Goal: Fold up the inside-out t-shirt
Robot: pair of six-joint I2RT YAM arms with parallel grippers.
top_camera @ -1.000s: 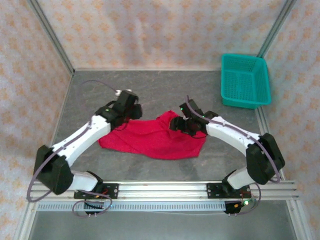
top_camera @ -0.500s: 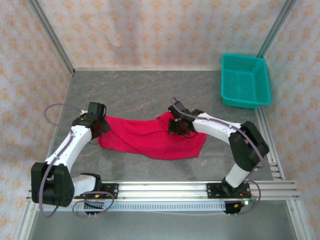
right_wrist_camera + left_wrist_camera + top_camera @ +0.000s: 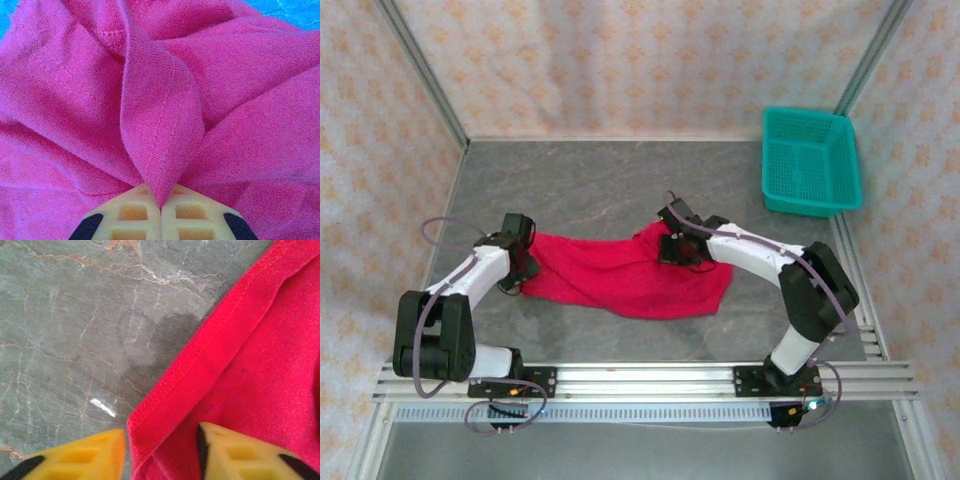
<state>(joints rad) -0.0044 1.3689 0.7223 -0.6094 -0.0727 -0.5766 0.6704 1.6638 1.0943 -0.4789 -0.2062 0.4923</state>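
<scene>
**Top external: bright red soft cloth t-shirt [image 3: 620, 278] lies between both arms**

On the grey veined stone counter [image 3: 590, 190] the t-shirt lies rumpled and spread sideways, well apart from the teal plastic mesh basket [image 3: 810, 160] at the far right corner. The left tool [image 3: 523, 265] sits at the garment's left end, and the right tool [image 3: 672, 250] is at its upper right part.

In the left wrist view the left tool [image 3: 161, 455] is parted. One yellow finger [image 3: 75, 460] is over bare counter and its partner is over cloth, with the stitched hem corner between them.

In the right wrist view the right tool [image 3: 161, 212] is pinched tight on a raised, seamed fold of the t-shirt [image 3: 160, 125].
</scene>
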